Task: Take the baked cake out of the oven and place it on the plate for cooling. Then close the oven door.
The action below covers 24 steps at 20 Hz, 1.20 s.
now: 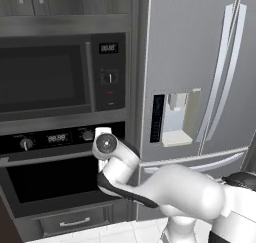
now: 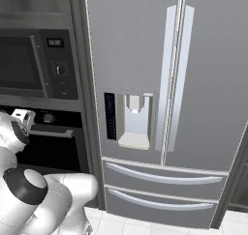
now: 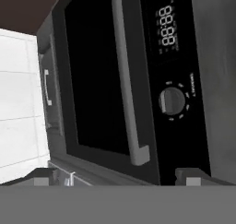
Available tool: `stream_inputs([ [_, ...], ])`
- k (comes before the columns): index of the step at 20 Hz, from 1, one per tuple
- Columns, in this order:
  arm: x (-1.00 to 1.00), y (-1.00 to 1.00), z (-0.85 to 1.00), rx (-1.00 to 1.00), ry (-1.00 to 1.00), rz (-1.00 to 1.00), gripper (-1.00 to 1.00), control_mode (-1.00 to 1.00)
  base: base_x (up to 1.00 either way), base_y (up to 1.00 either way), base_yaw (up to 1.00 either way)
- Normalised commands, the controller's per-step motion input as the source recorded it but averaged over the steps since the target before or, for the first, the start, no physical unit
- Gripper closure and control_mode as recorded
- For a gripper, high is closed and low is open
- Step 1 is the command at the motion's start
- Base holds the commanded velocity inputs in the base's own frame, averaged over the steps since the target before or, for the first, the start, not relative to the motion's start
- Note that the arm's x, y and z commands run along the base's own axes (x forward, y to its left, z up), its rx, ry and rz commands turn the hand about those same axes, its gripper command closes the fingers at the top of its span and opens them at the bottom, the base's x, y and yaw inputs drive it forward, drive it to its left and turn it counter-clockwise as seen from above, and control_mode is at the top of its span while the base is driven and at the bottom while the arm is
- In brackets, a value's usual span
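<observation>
While the oven door (image 1: 55,179) stands shut against the oven (image 1: 60,172), the arm reaches toward the right end of the oven's control strip, and the pincer (image 3: 115,176) hangs just before that corner with its two finger tips (image 3: 39,176) spread wide and nothing between them. Seen from the hand camera, which is rolled on its side, the door's long silver bar handle (image 3: 126,80) runs beside the dark glass window, and past the handle lie the digital display (image 3: 167,30) and one round knob (image 3: 171,101). From the left base camera, a second knob (image 1: 26,143) sits at the opposite end of the oven's strip. Directly above the oven is a microwave (image 1: 62,74) with a side keypad; directly below the oven is a drawer (image 1: 75,221) with a small handle. Beside the oven, on the side nearer the arm's wrist, stands a steel refrigerator (image 2: 164,98) with a dispenser (image 2: 133,120) recessed in its door.
</observation>
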Motion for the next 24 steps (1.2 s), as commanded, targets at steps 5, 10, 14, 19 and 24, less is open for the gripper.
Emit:
stream_inputs([
  [5,0.11,0.39,-0.29,-0.06,-0.09,0.0,-1.0,-1.0,0.0,0.0,0.0],
  [10,0.1,0.29,-0.2,-0.03,-0.18,0.0,-1.0,-1.0,0.0,0.0,0.0],
  [14,0.16,0.21,-0.16,-0.08,-0.18,0.0,-1.0,-1.0,0.0,0.0,0.0],
  [19,0.18,0.22,-0.2,-0.11,-0.14,0.01,-1.0,-1.0,0.0,0.0,0.0],
  [24,0.19,0.22,-0.21,-0.1,-0.07,0.0,-1.0,-1.0,0.0,0.0,0.0],
])
